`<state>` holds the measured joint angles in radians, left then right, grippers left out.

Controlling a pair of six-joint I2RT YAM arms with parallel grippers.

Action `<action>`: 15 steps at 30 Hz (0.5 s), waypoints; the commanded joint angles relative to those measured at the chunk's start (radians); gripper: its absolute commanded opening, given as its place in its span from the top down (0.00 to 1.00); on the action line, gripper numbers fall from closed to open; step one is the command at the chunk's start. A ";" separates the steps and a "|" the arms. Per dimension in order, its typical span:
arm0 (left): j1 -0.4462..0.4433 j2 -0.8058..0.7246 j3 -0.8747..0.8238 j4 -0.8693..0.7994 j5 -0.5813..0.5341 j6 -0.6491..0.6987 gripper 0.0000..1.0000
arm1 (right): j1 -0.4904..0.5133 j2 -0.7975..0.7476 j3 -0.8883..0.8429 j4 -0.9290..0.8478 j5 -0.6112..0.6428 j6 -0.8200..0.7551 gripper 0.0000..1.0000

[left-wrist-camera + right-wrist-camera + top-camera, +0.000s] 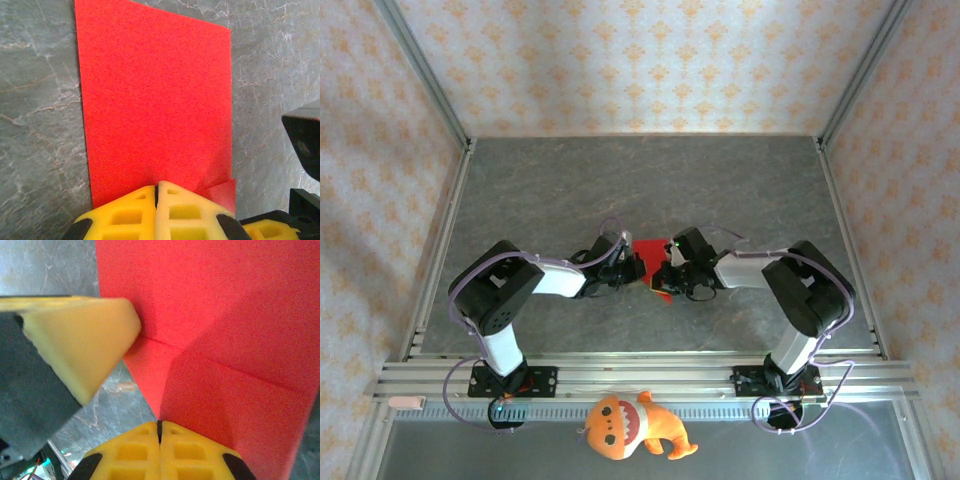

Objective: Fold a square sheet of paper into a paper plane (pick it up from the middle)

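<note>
in the top view both arms rise from the bottom of the frame and bend inward to its centre: the left arm (505,290) reaches right, the right arm (805,285) reaches left. the left gripper (629,268) and right gripper (669,277) sit tip to tip, just beside each other. in each wrist view the yellow fingers (175,210) press flat together at bottom centre
</note>
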<state>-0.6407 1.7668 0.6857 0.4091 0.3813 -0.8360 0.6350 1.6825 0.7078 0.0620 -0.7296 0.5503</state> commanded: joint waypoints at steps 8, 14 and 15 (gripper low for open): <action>-0.005 -0.033 -0.120 -0.017 -0.075 -0.115 0.99 | -0.044 -0.260 -0.223 -0.136 0.059 -0.099 1.00; -0.046 -0.170 -0.169 0.025 -0.142 -0.198 0.97 | -0.044 -0.453 -0.215 -0.043 0.221 -0.087 0.91; -0.046 -0.197 -0.173 0.020 -0.158 -0.203 0.96 | -0.044 -0.478 -0.230 -0.001 0.258 -0.062 0.85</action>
<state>-0.6762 1.6295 0.5285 0.4576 0.2958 -0.9905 0.5945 1.2675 0.4911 -0.0254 -0.6083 0.4755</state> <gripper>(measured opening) 0.049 0.123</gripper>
